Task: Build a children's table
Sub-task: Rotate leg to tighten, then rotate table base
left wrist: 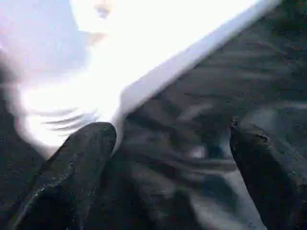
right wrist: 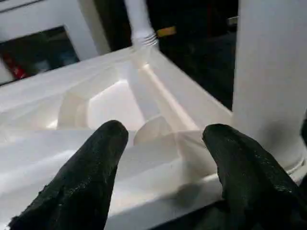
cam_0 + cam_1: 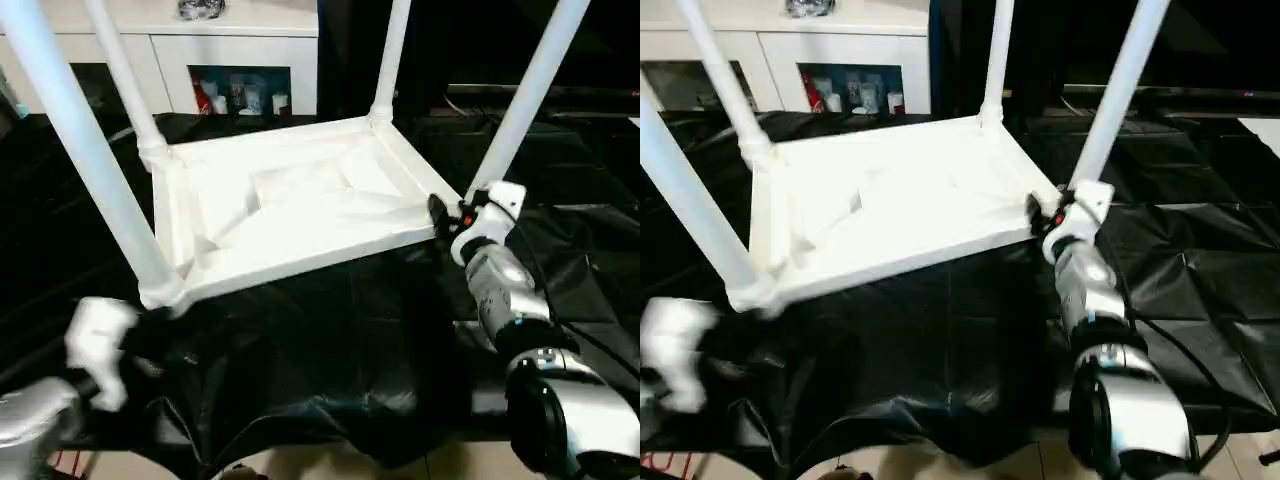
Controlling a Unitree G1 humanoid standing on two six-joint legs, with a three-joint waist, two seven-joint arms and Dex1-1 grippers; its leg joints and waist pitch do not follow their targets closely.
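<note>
Nearest the camera, a crinkled black sheet [image 3: 330,360] covers the counter and hangs over its front edge, with pale floor [image 3: 330,465] showing below. On the near left, the left gripper [image 1: 168,158] has its fingers [image 1: 72,177] spread wide with nothing between them, just beside the near left corner of the table top; the left wrist view shows that corner's rim as a blurred white edge passing above the black sheet. On the right, the silver right forearm [image 3: 500,290] reaches forward to the near right corner, where the right gripper [image 2: 165,158] sits with its fingers [image 2: 96,172] apart and pointing over the rim; whether they touch the plastic is not clear. The table top [image 3: 290,215] lies upside down on the sheet in the middle of the counter, ribbed underside facing up, its long sides running left to right and slightly skewed. Four white legs stand in the corner sockets and point upward, leaning a little outward: the near left leg [image 3: 90,160], the near right leg [image 3: 525,100], the far left leg [image 3: 125,75] and the far right leg [image 3: 392,55]. The right wrist view shows the recessed ribs and the threaded collar of the far leg close up. Beyond the counter stands a white cabinet [image 3: 170,45] with small items behind its glass door, beside a dark background.
</note>
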